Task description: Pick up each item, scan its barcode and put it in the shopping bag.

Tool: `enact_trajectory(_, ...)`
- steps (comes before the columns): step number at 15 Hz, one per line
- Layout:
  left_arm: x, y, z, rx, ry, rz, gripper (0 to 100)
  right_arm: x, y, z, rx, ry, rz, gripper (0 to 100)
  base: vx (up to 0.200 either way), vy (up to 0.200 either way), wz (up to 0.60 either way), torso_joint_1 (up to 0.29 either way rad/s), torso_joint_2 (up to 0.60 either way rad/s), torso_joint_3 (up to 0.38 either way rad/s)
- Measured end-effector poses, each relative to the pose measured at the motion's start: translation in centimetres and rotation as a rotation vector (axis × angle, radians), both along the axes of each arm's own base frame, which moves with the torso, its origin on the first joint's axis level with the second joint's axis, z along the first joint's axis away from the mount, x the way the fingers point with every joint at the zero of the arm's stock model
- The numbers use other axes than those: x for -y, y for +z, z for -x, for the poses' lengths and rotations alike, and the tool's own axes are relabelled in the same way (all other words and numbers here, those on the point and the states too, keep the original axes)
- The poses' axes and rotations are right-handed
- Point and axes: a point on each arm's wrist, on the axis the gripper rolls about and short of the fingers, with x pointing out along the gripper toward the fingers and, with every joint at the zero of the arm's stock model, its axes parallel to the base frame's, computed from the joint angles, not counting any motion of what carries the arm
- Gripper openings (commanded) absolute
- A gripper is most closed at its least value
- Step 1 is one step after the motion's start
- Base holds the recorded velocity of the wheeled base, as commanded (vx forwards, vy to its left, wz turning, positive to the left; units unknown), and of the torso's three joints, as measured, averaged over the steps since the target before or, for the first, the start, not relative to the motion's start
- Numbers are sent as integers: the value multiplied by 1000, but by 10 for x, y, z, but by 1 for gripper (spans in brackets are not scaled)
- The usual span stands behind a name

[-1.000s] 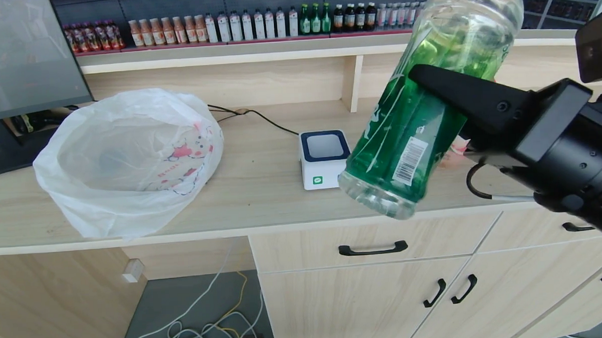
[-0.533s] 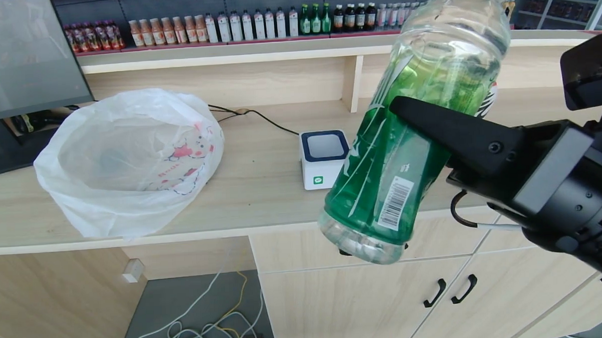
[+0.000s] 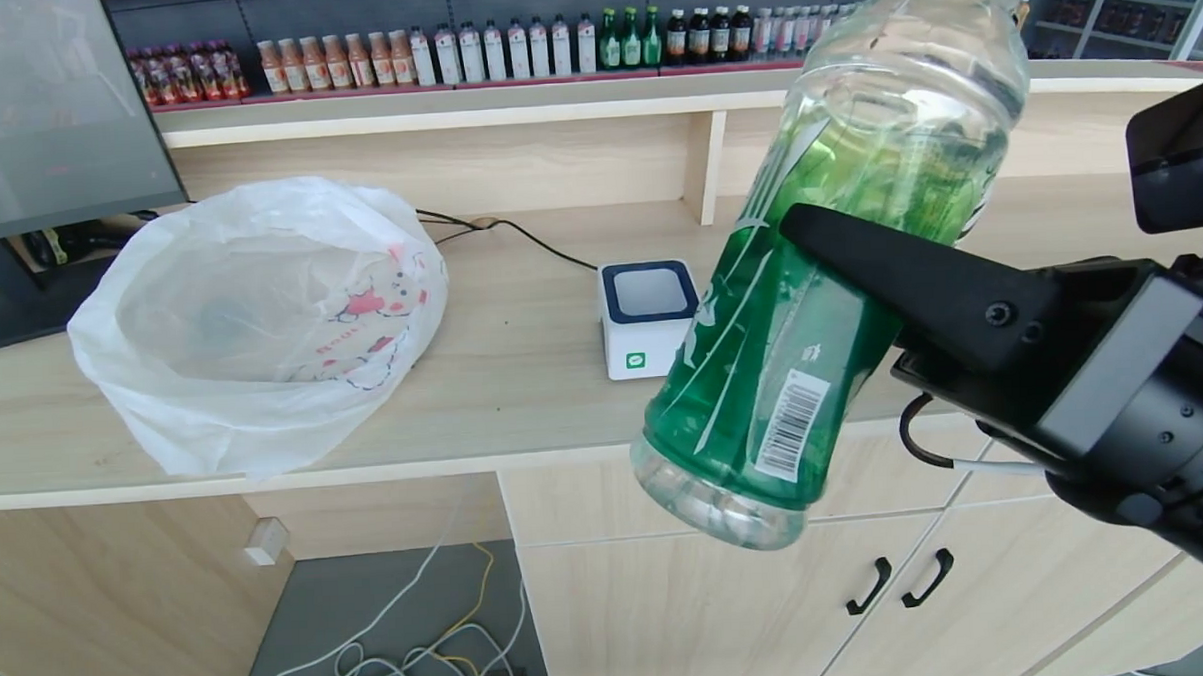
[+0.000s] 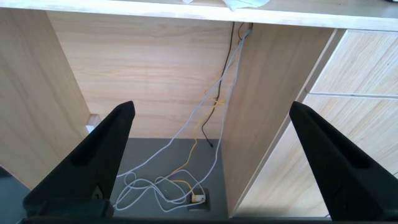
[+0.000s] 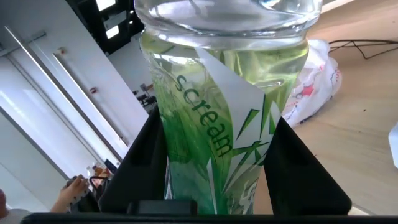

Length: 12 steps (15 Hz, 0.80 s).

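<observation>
Head view: a crumpled white translucent plastic shopping bag (image 3: 261,320) gapes open on the pale wooden surface (image 3: 523,381), well left of the small white box scanner with a dark-rimmed glass top (image 3: 649,314). Out of this view and higher than the surface, left of the scanner, the left tool (image 4: 211,112) hangs spread and empty. Right of the scanner and raised off the surface, the right tool (image 5: 217,180) pinches a clear plastic bottle with a green label (image 3: 753,373), tilted with its base lowest. Its barcode (image 3: 793,423) faces the camera, not the scanner's window, so a scan may miss. The smooth, liquid-laden bottle could slip, or clip the scanner on its way to the bag.
</observation>
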Motion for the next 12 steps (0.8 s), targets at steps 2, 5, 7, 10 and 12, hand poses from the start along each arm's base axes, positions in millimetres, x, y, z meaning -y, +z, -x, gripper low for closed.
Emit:
enact_trajectory(2, 0, 0, 0, 0, -1, 0, 100, 0, -2, 1, -5, 5, 7, 0, 0, 0, 0, 0, 0, 0)
enact_trajectory(5, 0, 0, 0, 0, -1, 0, 100, -1, -4, 2, -10, 11, 12, 0, 0, 0, 0, 0, 0, 0)
enact_trajectory(7, 0, 0, 0, 0, -1, 0, 100, -3, -5, 4, -10, 21, 14, 0, 0, 0, 0, 0, 0, 0)
enact_trajectory(10, 0, 0, 0, 0, 0, 0, 100, -4, -5, 6, -4, 28, 19, 0, 0, 0, 0, 0, 0, 0)
enact_trajectory(12, 0, 0, 0, 0, 0, 0, 100, -5, -5, 7, -3, 32, 19, 0, 0, 0, 0, 0, 0, 0)
